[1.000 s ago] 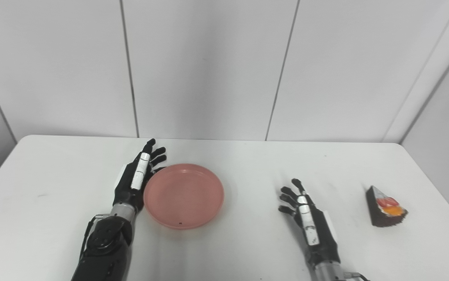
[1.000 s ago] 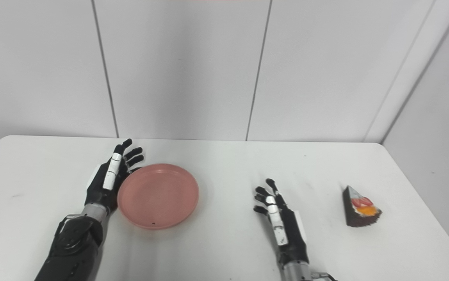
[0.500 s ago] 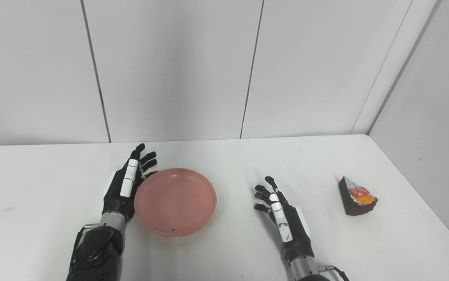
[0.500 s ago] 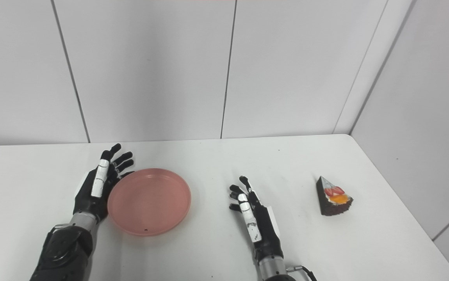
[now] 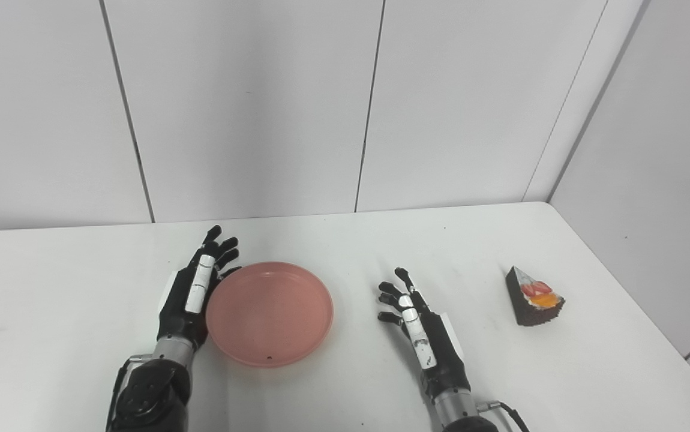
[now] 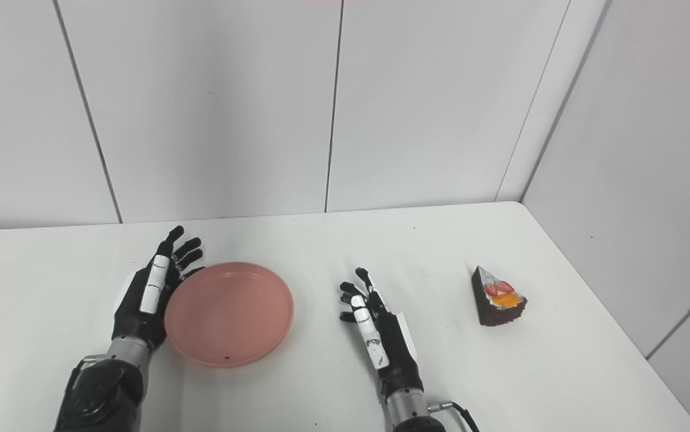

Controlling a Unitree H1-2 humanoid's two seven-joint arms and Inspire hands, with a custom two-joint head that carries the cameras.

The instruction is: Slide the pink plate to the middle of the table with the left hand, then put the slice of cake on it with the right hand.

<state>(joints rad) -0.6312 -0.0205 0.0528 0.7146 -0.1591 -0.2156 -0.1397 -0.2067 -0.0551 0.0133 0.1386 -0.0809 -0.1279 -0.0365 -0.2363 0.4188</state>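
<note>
No readable text, labels, brands, numbers or signs anywhere in either view

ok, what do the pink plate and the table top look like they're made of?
Pink plate: probably moulded plastic, one even colour with a satin sheen and a thin raised rim; glazed ceramic can't be ruled out. Table: a smooth white top, likely laminate or plastic, matt to slightly glossy, showing soft shadows and a few small dark specks. Neither can be confirmed by look alone.
</note>
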